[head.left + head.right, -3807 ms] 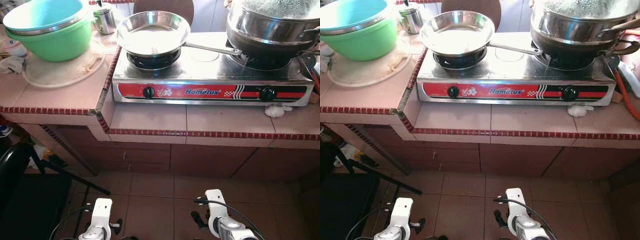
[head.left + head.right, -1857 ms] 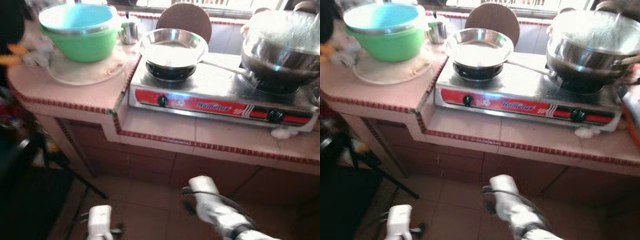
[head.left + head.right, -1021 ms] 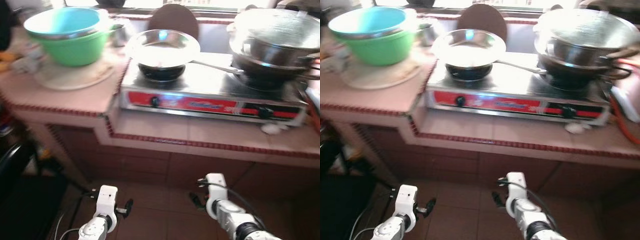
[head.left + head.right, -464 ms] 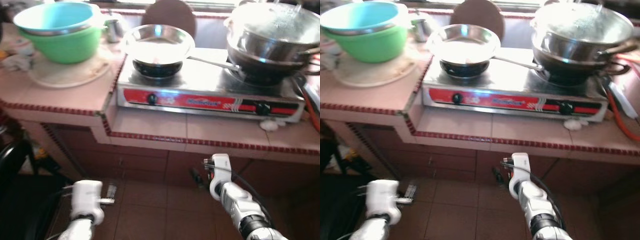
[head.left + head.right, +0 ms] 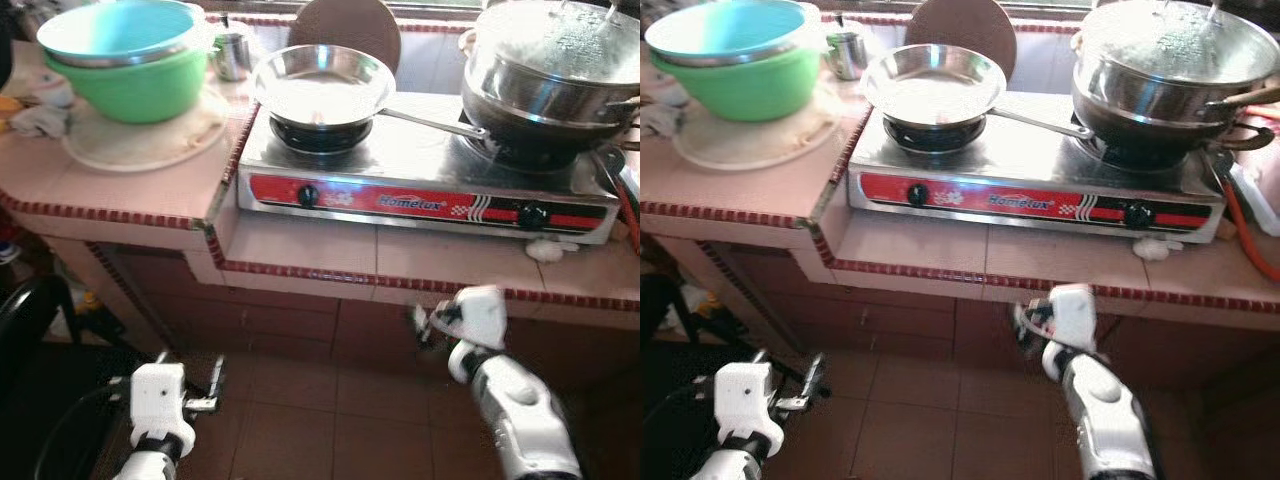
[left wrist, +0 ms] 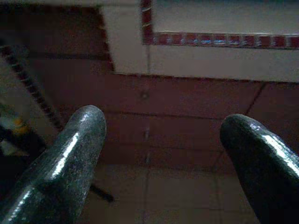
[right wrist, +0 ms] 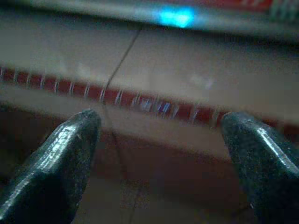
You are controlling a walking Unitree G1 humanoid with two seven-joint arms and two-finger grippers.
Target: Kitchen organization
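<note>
**A:** Looking across the pink tiled counter with its dark red mosaic edge (image 5: 300, 240), what sits where?

**B:** At about 12 o'clock of the head view stands a two-burner steel stove with a red front panel (image 5: 420, 185). A shiny round steel frying pan with a long thin handle (image 5: 320, 85) rests on its left burner, and a large steel pot stacked in a dark wok (image 5: 550, 80) sits on the right burner. Behind the pan, a round brown board (image 5: 345, 22) leans upright against the wall.

**A:** And at 10 o'clock?

**B:** A light blue plastic bowl nested in a green plastic bowl (image 5: 125, 60), both on a round white tray (image 5: 140, 140). Just beside them, toward the stove, is a small steel cup (image 5: 233, 55). A small white crumpled lump (image 5: 545, 250) lies on the counter at 3 o'clock, under the stove's right knob.

**A:** The grippers?

**B:** The right gripper (image 7: 159, 135) is raised in front of the counter's edge at about 5 o'clock, fingers spread wide, nothing between them. The left gripper (image 6: 159, 140) hangs low at 7 o'clock over the brown floor tiles (image 5: 300, 400), fingers likewise spread apart and empty.
</note>
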